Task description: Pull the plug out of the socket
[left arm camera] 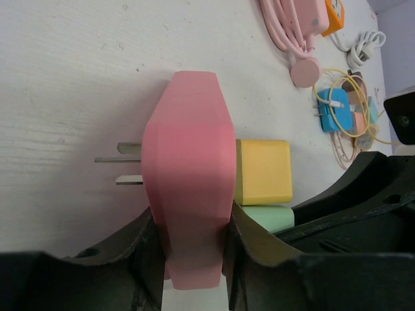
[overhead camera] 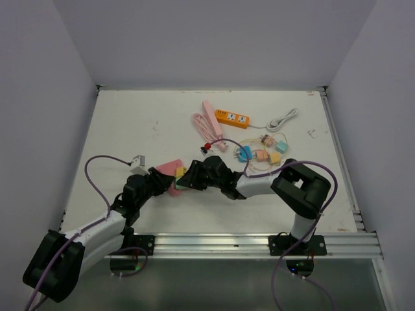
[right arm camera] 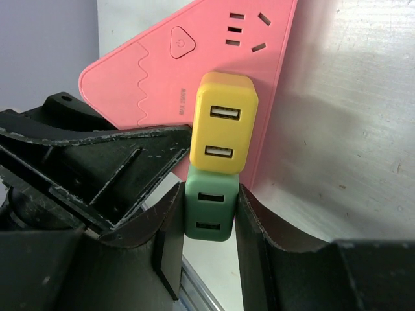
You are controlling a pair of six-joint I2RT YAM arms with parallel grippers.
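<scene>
Two plugs seated touching in one pink socket (left arm camera: 188, 168): one green plug (right arm camera: 209, 206), one yellow plug (right arm camera: 222, 123). Green plug pinched by right gripper (right arm camera: 207, 223). Socket edges clamped by left gripper (left arm camera: 191, 240). Three prongs (left arm camera: 123, 159) on socket's opposite face.

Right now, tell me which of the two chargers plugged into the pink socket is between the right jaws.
The green charger, clamped between the right jaws; the yellow charger beside it is untouched, clear of them.
</scene>
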